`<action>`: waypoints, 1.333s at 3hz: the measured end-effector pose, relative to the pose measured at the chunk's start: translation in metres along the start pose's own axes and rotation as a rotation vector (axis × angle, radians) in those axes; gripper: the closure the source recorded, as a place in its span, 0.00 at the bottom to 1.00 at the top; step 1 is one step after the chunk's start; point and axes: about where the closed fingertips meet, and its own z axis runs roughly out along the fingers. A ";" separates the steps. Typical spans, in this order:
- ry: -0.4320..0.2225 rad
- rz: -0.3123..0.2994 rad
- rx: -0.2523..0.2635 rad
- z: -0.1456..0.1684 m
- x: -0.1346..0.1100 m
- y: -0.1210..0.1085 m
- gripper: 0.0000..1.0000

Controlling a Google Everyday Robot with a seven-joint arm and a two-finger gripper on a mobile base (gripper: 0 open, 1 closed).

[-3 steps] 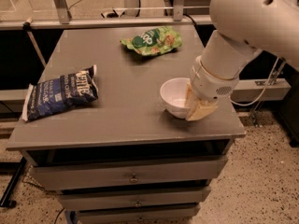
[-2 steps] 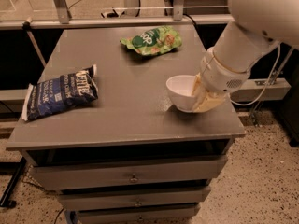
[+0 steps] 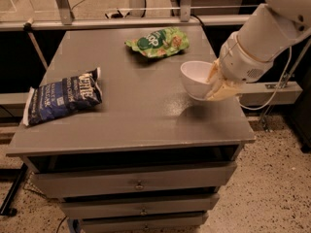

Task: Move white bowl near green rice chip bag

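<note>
The white bowl (image 3: pixel 195 78) is tilted and lifted a little above the grey cabinet top (image 3: pixel 131 106), near its right side. My gripper (image 3: pixel 216 84) is shut on the bowl's right rim, with the white arm reaching in from the upper right. The green rice chip bag (image 3: pixel 158 42) lies flat at the back of the top, up and to the left of the bowl, with a gap between them.
A dark blue chip bag (image 3: pixel 62 97) lies at the left side of the top. The cabinet has drawers (image 3: pixel 138 183) below. A metal rail (image 3: pixel 121 22) runs behind the back edge. A cable (image 3: pixel 272 98) hangs at the right.
The bowl has been lifted off the top and carried up and toward the back, closer to the green bag. The arm moved with it.
</note>
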 end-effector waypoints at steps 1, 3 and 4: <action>0.000 0.000 0.000 0.000 0.000 0.000 1.00; -0.034 -0.091 0.043 0.002 -0.010 -0.037 1.00; -0.015 -0.154 0.063 0.014 -0.015 -0.071 1.00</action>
